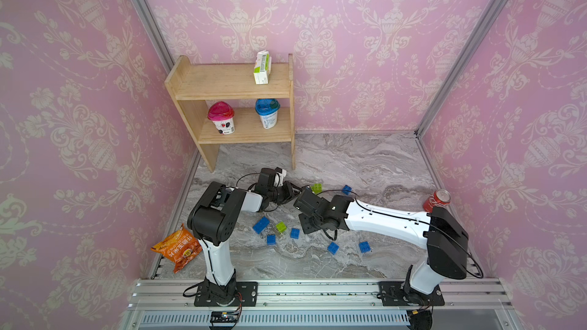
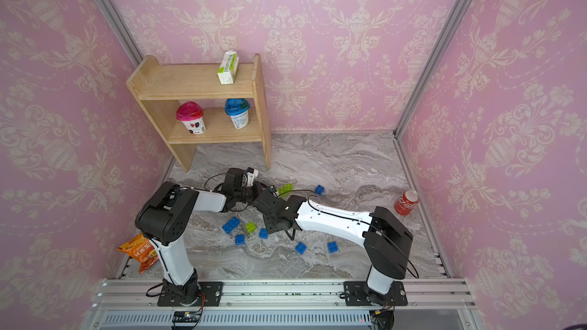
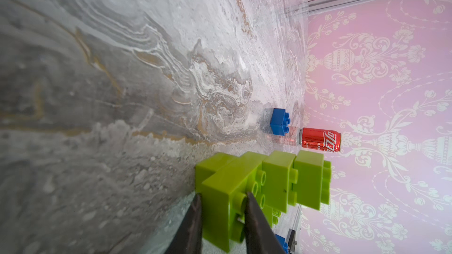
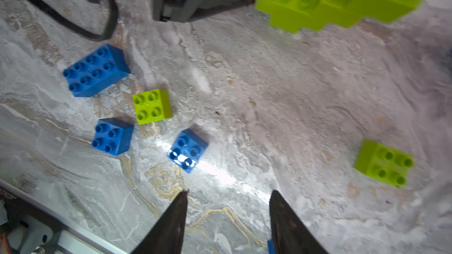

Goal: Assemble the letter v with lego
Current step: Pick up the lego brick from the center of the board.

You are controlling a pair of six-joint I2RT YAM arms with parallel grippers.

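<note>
Left fingers (image 3: pixel 256 223) clamp lime-green lego stack (image 3: pixel 278 179); right fingers (image 4: pixel 171 226) apart, near.

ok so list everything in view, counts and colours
joined bricks: one stack, green, in left gripper
loose green bricks: two, green, on table
blue bricks: six seen from above, blue, scattered on table
can: one, red, by right wall
shelf: one, wood, back left corner
carton: one, white-green, top shelf
cups: two, pink lid and blue lid, lower shelf
snack bag: one, orange, front left edge
table: one, grey marble
left gripper: black, shut on the joined bricks
right gripper: black, open, empty
</note>
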